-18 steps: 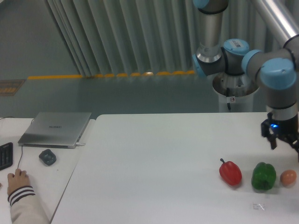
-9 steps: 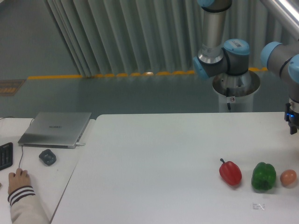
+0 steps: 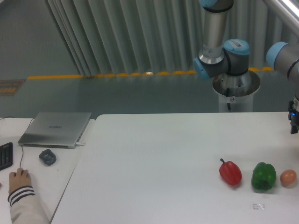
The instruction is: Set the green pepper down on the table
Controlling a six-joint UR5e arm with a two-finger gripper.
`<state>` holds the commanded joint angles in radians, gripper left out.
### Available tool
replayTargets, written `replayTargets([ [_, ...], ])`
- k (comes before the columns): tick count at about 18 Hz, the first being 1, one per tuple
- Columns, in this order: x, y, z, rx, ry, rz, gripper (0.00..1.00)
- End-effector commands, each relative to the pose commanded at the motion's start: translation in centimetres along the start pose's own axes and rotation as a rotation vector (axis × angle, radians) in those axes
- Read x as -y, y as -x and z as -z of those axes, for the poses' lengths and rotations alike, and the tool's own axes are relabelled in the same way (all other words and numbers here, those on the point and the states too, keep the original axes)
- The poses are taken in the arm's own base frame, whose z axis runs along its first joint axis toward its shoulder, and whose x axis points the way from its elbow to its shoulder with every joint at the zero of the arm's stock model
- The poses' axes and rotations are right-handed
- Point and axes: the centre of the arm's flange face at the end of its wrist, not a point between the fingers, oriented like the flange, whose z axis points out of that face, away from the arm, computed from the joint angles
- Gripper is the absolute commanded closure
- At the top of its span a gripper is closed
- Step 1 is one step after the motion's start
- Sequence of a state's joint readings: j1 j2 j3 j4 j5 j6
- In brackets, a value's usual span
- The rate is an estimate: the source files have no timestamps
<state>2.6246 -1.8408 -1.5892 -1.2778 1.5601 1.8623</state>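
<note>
The green pepper (image 3: 264,176) rests on the white table (image 3: 159,158) near its front right, with nothing holding it. It stands between a red pepper (image 3: 231,172) on its left and a small orange-brown egg-shaped object (image 3: 288,177) on its right. Only a sliver of my gripper (image 3: 294,125) shows at the right frame edge, up and to the right of the green pepper and well apart from it. Its fingers are cut off by the frame, so their state is hidden.
The arm's blue-jointed links (image 3: 224,51) and round base (image 3: 236,88) rise behind the table at the right. To the left, a smaller desk holds a closed laptop (image 3: 56,129), a mouse (image 3: 47,157), a keyboard corner and a person's hand (image 3: 17,179).
The gripper has moved right, away from the vegetables, until it is nearly out of the frame. The green pepper and its neighbours have stayed put.
</note>
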Motion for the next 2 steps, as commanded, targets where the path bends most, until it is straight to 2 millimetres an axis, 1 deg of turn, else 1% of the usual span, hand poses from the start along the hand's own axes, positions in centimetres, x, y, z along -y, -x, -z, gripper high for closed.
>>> replayTargets([
  [2,-0.08,0.00,0.00,0.000,-0.002,0.002,0.00],
])
